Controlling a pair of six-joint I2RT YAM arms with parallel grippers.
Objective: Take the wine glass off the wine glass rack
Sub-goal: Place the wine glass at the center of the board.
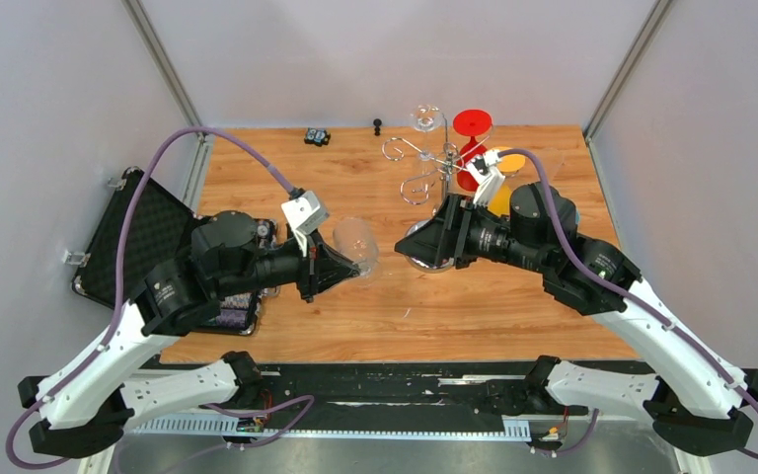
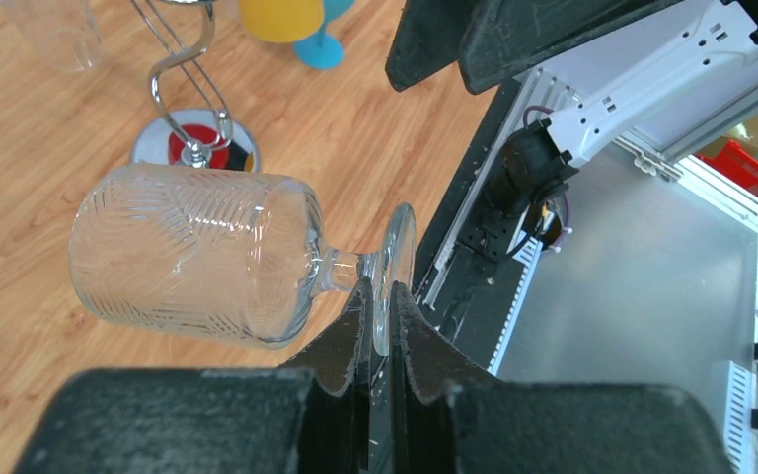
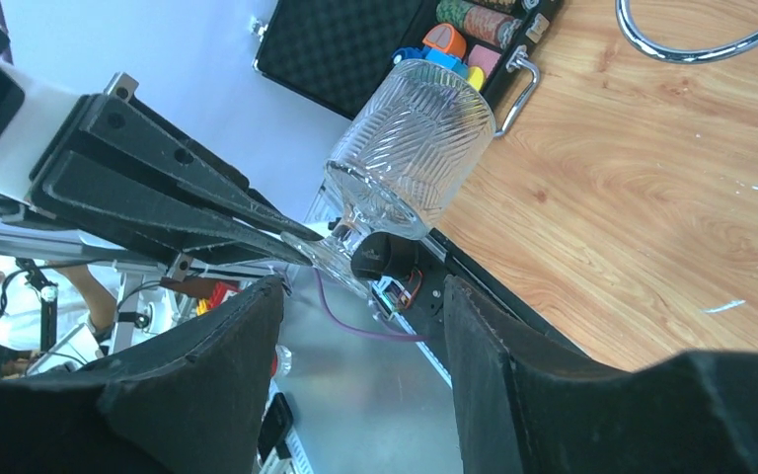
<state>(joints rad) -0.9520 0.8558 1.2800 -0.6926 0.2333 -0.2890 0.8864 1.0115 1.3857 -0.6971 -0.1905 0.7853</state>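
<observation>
A clear patterned wine glass (image 1: 356, 244) lies sideways in the air, off the rack, its bowl pointing to the back of the table. My left gripper (image 2: 380, 296) is shut on the glass's round foot (image 2: 397, 259); the bowl (image 2: 197, 257) hangs over the table. The chrome wine glass rack (image 1: 443, 163) stands behind my right gripper (image 1: 410, 243), its round base (image 2: 192, 148) showing in the left wrist view. A red glass (image 1: 472, 123), an orange glass (image 1: 499, 195) and a clear glass (image 1: 426, 118) hang on it. My right gripper (image 3: 360, 296) is open and empty, facing the held glass (image 3: 410, 148).
An open black case (image 1: 128, 242) with small coloured items lies at the table's left edge; it also shows in the right wrist view (image 3: 355, 44). Two small black objects (image 1: 317, 136) sit at the back edge. The rack's base is on the table, far below my right gripper.
</observation>
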